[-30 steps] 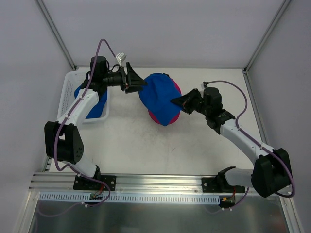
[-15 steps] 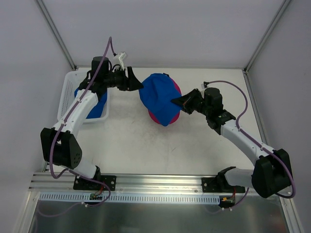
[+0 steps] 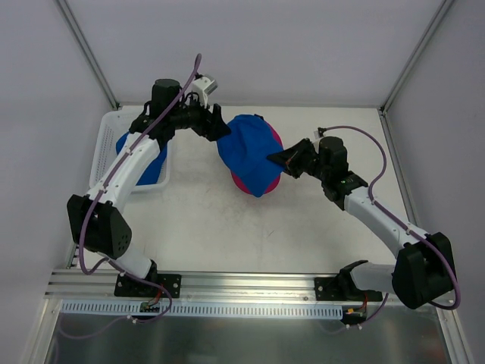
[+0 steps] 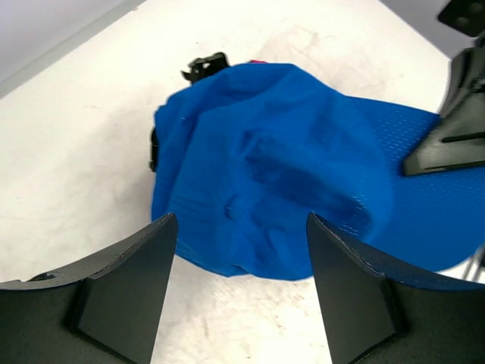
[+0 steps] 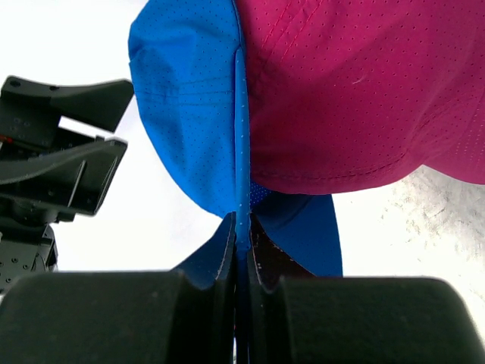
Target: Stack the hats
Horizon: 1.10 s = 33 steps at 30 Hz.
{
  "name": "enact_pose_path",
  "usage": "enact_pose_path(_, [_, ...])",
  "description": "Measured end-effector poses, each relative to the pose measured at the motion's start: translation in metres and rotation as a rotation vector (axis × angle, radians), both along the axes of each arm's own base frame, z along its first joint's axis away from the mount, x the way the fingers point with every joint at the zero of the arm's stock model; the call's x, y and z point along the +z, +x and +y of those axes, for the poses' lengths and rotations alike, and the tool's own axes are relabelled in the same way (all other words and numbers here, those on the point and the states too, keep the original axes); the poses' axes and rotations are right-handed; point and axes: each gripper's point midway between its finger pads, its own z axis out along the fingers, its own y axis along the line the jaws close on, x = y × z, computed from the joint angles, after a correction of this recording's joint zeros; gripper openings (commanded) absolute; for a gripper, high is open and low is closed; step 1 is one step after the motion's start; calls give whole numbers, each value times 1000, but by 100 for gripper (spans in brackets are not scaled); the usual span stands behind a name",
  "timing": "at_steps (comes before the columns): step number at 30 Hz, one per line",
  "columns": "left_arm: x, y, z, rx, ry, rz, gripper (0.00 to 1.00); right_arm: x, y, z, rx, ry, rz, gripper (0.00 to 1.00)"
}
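Blue cap (image 3: 248, 148) is held above the magenta cap (image 3: 275, 142) at the middle of the table (image 3: 212, 220), not yet stacked, buckle end far, brim coming near. Right gripper (image 3: 282, 161) is clamped on the blue brim's right edge. Left gripper (image 3: 220, 129) hangs spread wide at the crown's far-left side, the crown framed between its fingers in the wrist view. Left is nearer the crown; a short reach down-right should meet it. 1 more blue hat (image 3: 148, 163) lies in the white basket (image 3: 106, 133).

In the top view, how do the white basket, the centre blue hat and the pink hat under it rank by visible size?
1. white basket, though the left arm covers part of it.
2. centre blue hat, not much smaller.
3. pink hat: only its edges show.
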Motion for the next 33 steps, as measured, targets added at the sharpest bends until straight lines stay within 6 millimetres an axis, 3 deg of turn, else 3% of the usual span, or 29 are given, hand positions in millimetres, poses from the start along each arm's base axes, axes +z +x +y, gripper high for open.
enact_pose_path(8, [-19, 15, -7, -5, 62, 4, 63, -1, 1, 0, 1, 1, 2, 7])
enact_pose_path(13, [-30, 11, -11, -20, 76, 40, 51, -3, 1, -1, 1, -1, 8, 9])
enact_pose_path(16, [-34, 11, -12, -24, 78, 54, 30, -3, 2, -1, 1, -1, 7, 13])
enact_pose_path(17, [-35, 11, -12, -25, 78, 59, 19, -3, 2, -1, 1, -2, 8, 14])
enact_pose_path(20, [-37, 10, -12, -26, 81, 71, 5, -3, 2, -1, 3, -6, 4, 17])
enact_pose_path(21, [-35, 11, -12, -25, 78, 72, 0, -3, 2, -1, 3, -8, 1, 20])
enact_pose_path(26, [-9, 18, -15, -22, 59, 22, 0, -9, 1, -3, 9, -26, -7, 27])
enact_pose_path(30, [15, 18, -20, -40, 38, -25, 0, -11, -1, -4, 31, -48, -28, 45])
enact_pose_path(33, [28, 15, -27, -67, 34, -61, 0, -11, -4, -4, 53, -66, -61, 48])
